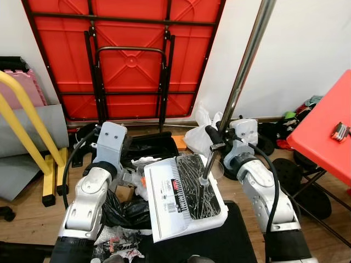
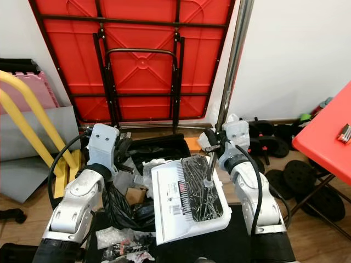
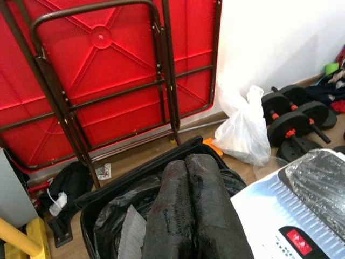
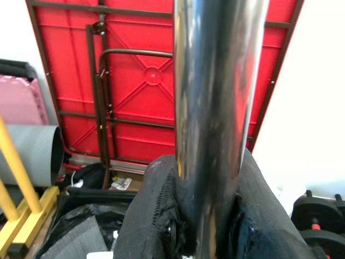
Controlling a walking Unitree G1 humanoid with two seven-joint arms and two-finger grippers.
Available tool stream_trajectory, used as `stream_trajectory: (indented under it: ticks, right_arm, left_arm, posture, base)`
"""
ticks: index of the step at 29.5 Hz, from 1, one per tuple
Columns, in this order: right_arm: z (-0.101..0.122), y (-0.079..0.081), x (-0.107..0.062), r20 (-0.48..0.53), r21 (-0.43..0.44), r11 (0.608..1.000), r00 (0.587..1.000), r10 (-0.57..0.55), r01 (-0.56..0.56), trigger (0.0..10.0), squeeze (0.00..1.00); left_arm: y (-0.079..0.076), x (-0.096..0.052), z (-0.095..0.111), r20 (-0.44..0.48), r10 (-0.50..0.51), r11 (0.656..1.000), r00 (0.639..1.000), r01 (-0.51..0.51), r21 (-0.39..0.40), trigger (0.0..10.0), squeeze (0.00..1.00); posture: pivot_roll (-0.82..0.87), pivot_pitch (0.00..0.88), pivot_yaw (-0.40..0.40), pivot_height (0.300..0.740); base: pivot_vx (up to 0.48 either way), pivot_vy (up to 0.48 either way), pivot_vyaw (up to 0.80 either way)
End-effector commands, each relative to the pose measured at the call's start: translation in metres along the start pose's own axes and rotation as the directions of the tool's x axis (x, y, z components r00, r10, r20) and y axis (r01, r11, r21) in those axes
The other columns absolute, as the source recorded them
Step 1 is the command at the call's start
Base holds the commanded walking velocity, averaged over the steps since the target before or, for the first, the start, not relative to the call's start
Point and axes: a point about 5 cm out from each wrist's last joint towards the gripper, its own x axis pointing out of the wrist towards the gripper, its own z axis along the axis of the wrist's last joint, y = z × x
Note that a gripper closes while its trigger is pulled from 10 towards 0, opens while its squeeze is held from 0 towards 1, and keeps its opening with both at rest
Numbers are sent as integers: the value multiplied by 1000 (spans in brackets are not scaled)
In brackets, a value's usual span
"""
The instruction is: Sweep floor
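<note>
Here the right tool grips the dustpan's metal pole.

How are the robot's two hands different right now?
The right gripper is shut on the shiny metal pole of the white dustpan; the left gripper holds nothing, its fingers pressed together. The right gripper sits beside the dustpan's far right corner; the left gripper hovers over the black bin bag left of the dustpan. Both have long black fingers on silver arms.
</note>
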Motion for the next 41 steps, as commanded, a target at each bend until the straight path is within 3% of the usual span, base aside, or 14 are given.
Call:
stream_trajectory:
  ticks: [1,13,17,41]
  right_arm:
    - [13,-6,0,69,-12,1000,997,-22,23,10000,0]
    - [12,-4,1,68,-46,999,998,4,-1,10000,0]
    - [10,-3,1,69,-14,1000,998,1,0,10000,0]
    - [9,-8,3,61,-10,1000,998,-24,25,10000,0]
  left_arm:
    - [-3,1,-3,-17,26,1000,1000,-26,0,10000,0]
    - [-4,2,-3,-18,20,1000,1000,-20,11,10000,0]
    - [-5,2,-4,-18,18,1000,1000,-17,13,10000,0]
    - [-6,3,-3,-15,11,1000,1000,-11,17,10000,0]
  posture:
    - [-118,38,-136,740]
    - [-116,33,-138,740]
    - [-117,33,-138,740]
    - [-119,35,-139,740]
  base:
    - [-255,0,-800]
    - [-269,0,-85]
    - [-276,0,0]
    - [-277,0,0]
